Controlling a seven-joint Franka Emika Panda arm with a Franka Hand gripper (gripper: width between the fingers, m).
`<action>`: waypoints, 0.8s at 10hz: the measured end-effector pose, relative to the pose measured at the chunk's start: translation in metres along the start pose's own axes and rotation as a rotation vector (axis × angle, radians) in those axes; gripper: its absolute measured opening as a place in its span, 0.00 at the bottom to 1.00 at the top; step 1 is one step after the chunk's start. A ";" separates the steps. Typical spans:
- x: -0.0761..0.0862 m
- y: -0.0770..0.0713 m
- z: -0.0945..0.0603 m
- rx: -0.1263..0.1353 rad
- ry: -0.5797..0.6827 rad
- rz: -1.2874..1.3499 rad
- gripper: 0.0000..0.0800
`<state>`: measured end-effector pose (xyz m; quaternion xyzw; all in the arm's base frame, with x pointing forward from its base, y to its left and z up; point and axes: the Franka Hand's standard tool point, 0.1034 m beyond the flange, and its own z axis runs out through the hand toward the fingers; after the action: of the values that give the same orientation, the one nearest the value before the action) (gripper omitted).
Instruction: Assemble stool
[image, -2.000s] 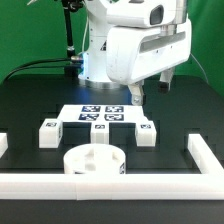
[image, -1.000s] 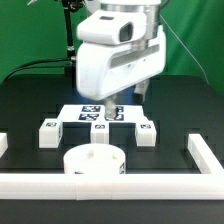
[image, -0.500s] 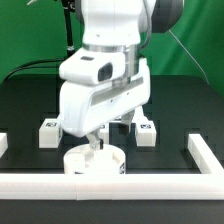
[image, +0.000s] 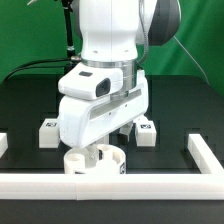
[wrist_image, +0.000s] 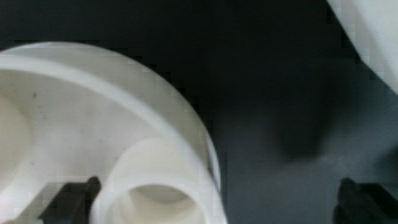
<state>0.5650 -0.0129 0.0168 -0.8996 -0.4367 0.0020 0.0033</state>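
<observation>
We see our end effector (wrist_image: 217, 200) spread open, straddling the wall of the seat ring (image: 85, 168) directly beneath it, apparently placed so closing would grip the rim.

In the wrist view the seat ring (wrist_image: 107, 110) was blurred and cut off by the picture's edge. Of the gripper (wrist_image: 221, 203) only two dark fingertips (wrist_image: 71, 198) showed, cropped and standing wide apart. The round hollow (wrist_image: 160, 200) between them was perhaps a socket. In the exterior view the arm's wrist housing (image: 100, 100) covered most of the gripper. It also hid part of the left-hand leg, whose tag was too small to read. The border rail (image: 110, 184) was cut off at the exterior view's left edge.
</observation>
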 end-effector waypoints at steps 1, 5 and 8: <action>0.000 0.000 0.000 0.000 0.000 0.000 0.80; 0.000 0.000 0.000 0.000 0.000 0.000 0.39; 0.000 0.000 0.000 0.000 0.000 0.000 0.39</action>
<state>0.5651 -0.0129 0.0168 -0.8996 -0.4367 0.0020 0.0033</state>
